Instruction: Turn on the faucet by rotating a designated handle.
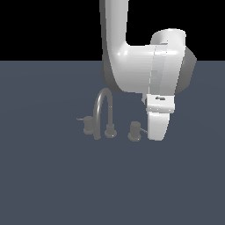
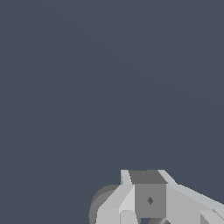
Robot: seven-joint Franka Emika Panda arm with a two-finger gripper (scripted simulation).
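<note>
Where handle (image 1: pixel 134 130) ends, hand (image 1: pixel 157 127) just beside

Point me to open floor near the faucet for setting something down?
Bare floor in front of the faucet and off to the exterior view's left. Crowded on the right, where the arm hangs by the handle.

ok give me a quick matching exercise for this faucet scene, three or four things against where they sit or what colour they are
Things:
1. spout
2. handle
3. twin valve
4. robot arm

Descriptions:
A. white, reaching down from above
B. tall grey arch in the middle of the set
C. short grey cylinder at the set's end on the exterior view's left
D. short grey cylinder nearest the arm's lower end

Pairs: 1-B, 2-D, 3-C, 4-A
</note>
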